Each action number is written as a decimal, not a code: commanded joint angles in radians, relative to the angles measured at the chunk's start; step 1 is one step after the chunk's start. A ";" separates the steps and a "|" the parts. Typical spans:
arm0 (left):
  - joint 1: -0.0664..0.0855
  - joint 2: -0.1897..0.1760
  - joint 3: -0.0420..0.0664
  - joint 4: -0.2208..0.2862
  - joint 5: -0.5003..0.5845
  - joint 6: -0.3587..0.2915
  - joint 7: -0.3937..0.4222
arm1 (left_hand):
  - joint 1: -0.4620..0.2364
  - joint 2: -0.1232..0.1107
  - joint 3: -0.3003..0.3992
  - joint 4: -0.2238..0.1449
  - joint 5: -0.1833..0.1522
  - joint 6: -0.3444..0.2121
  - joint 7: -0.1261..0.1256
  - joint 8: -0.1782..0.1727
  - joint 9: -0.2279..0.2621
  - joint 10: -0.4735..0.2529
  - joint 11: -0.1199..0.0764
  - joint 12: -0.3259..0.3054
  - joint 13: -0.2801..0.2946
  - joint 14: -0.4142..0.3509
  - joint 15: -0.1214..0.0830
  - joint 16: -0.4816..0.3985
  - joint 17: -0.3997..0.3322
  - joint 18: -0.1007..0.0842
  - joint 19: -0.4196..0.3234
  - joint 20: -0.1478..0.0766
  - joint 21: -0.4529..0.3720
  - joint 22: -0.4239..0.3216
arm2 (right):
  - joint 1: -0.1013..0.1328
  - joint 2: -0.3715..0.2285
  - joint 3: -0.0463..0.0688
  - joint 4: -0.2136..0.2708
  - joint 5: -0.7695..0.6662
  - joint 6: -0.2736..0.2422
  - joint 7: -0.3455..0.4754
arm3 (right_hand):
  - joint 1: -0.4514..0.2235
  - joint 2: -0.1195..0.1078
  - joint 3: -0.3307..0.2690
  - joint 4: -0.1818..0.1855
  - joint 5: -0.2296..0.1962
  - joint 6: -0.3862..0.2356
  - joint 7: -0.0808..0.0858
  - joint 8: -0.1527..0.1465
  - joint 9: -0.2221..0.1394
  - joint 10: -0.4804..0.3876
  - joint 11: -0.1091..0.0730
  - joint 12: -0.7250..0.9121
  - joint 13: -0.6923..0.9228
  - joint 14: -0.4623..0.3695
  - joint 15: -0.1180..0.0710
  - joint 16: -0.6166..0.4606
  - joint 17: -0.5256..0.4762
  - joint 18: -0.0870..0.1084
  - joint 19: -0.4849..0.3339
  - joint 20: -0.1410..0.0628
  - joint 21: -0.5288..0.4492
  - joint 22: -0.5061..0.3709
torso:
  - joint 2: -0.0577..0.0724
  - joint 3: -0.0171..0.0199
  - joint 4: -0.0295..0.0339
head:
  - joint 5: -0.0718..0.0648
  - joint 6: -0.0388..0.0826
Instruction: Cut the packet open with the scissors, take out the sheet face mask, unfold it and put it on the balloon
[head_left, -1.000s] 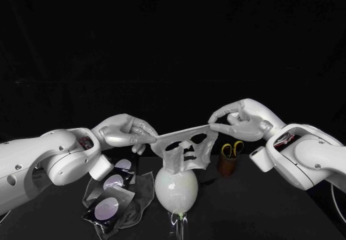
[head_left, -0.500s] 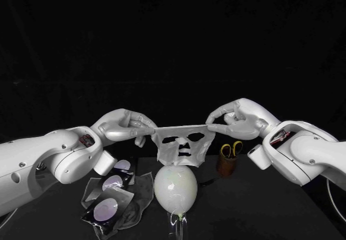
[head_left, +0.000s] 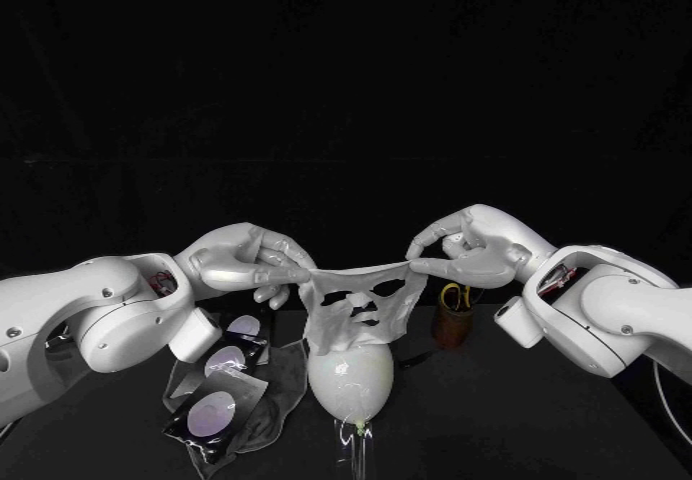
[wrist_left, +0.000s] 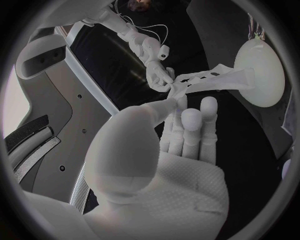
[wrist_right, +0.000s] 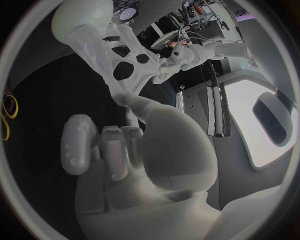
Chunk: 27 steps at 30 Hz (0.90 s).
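I've got the sheet mask (head_left: 361, 298) stretched in the air between both hands. My left hand (head_left: 245, 264) pinches one top corner between thumb and finger. My right hand (head_left: 470, 250) pinches the other corner the same way, its other fingers curled above. The top edge sags a little between them. The mask hangs open with the eye and mouth holes showing, and its lower part touches the top of the balloon (head_left: 351, 378), which stands upright on the black table (head_left: 505, 420). The packet (head_left: 216, 400) lies flat on the table just beside the balloon, under my left arm. The scissors (head_left: 462, 296) stand handles-up in a brown holder (head_left: 453, 330) below my right hand.
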 joint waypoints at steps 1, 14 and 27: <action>0.003 -0.010 0.001 0.019 -0.015 0.144 -0.051 | 0.007 -0.002 0.000 -0.007 0.002 0.006 -0.001 -0.008 0.154 0.007 -0.001 0.004 0.002 0.006 0.001 0.005 0.000 -0.003 0.008 0.000 0.004 0.000 | -0.002 -0.013 -0.003 0.021 0.009 0.034 -0.010 | -0.009 -0.002 0.007 0.002 0.007 0.008 0.002 0.003 0.002 0.104 -0.007 0.003 0.263 0.105 -0.005 0.004 0.263 0.005 0.002 -0.005 0.000 0.188 | 0.000 -0.0002 0.0017 | -0.002 -0.005; 0.003 -0.057 -0.010 0.081 -0.031 0.228 -0.094 | 0.009 -0.007 0.002 -0.013 0.003 0.008 -0.001 -0.010 0.156 0.007 -0.001 0.002 0.003 -0.005 0.000 -0.001 -0.017 0.002 -0.007 -0.001 -0.007 -0.014 | -0.019 -0.085 -0.019 0.108 0.030 0.082 -0.014 | -0.010 -0.002 0.008 0.002 0.007 0.008 0.002 0.004 0.002 0.104 -0.007 0.003 0.263 0.105 -0.005 0.004 0.263 0.006 0.001 -0.005 -0.002 0.187 | 0.000 0.0017 -0.0005 | -0.007 -0.030; -0.026 -0.088 -0.047 0.100 -0.018 0.245 -0.108 | 0.009 -0.010 0.002 -0.014 0.003 0.010 -0.001 -0.011 0.157 0.008 -0.001 0.003 0.004 -0.003 0.000 0.001 -0.012 0.002 -0.008 -0.002 -0.007 -0.014 | -0.084 -0.127 -0.034 0.143 0.038 0.113 -0.026 | -0.011 -0.002 0.009 0.002 0.007 0.007 0.002 0.005 0.004 0.104 -0.007 0.003 0.263 0.105 -0.005 0.004 0.263 0.006 -0.001 -0.005 -0.006 0.186 | 0.001 0.0003 -0.0001 | -0.008 -0.093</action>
